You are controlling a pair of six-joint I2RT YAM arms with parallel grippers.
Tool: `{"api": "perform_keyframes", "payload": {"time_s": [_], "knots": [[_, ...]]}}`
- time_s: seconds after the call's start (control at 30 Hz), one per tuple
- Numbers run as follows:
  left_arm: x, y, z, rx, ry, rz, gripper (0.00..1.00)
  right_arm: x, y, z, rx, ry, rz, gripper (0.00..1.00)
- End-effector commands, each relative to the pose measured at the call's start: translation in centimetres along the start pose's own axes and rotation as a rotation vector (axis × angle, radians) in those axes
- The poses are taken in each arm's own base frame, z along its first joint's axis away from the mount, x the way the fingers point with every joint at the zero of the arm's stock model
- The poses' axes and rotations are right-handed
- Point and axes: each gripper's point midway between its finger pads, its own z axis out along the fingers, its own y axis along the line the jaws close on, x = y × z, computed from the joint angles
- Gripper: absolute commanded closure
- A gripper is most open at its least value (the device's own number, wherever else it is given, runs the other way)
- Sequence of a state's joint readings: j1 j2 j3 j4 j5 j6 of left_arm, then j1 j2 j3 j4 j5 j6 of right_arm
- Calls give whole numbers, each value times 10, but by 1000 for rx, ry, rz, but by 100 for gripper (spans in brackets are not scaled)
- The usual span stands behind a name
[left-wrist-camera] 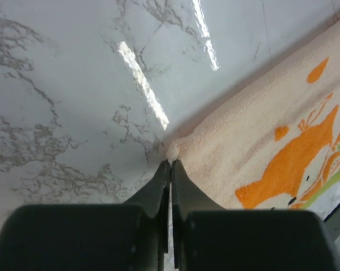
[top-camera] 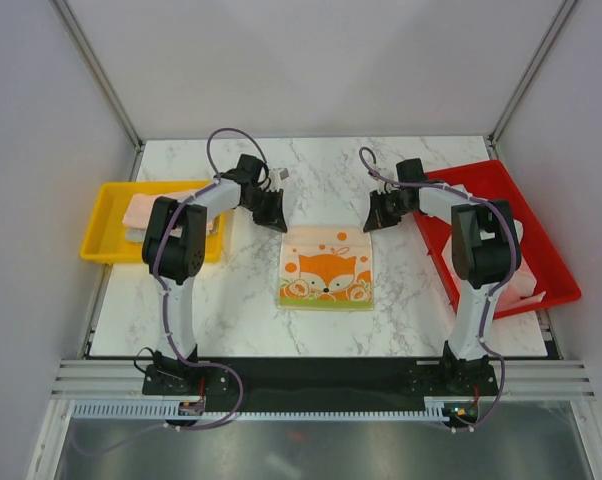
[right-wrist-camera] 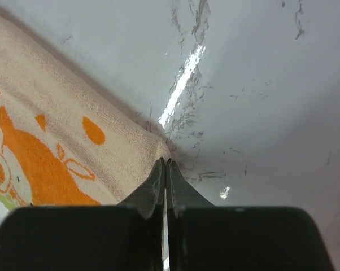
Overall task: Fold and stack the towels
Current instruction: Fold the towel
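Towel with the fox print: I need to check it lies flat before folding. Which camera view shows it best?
Top external: the whole towel lies spread on the table, all four edges visible. Each wrist view shows only one far corner with part of the orange print.

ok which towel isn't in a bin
The orange fox-print towel, flat at centre; the pink towel lies in the yellow bin, the white towel in the red tray.

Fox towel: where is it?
Top view: the fox towel lies centred between the yellow tray, left, and red tray, right; left tool and right tool shut on its far corners.
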State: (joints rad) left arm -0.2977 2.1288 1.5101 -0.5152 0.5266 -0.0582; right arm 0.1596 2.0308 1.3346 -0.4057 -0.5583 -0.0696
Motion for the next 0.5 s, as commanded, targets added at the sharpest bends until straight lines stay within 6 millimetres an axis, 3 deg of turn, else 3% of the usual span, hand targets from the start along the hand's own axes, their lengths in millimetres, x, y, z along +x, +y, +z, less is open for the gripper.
{"api": "perform_keyframes", "payload": {"time_s": [0.0,0.23,0.47], "knots": [[-25,-4,-8,17,-45,42,98,-32,10,-5,-45,-79,-55,100],[-52,1,-16,-11,-108,21,98,-63,9,-19,0,-168,-127,100],[-59,12,-17,-42,-142,0,98,-69,2,-26,66,-231,-148,100]]}}
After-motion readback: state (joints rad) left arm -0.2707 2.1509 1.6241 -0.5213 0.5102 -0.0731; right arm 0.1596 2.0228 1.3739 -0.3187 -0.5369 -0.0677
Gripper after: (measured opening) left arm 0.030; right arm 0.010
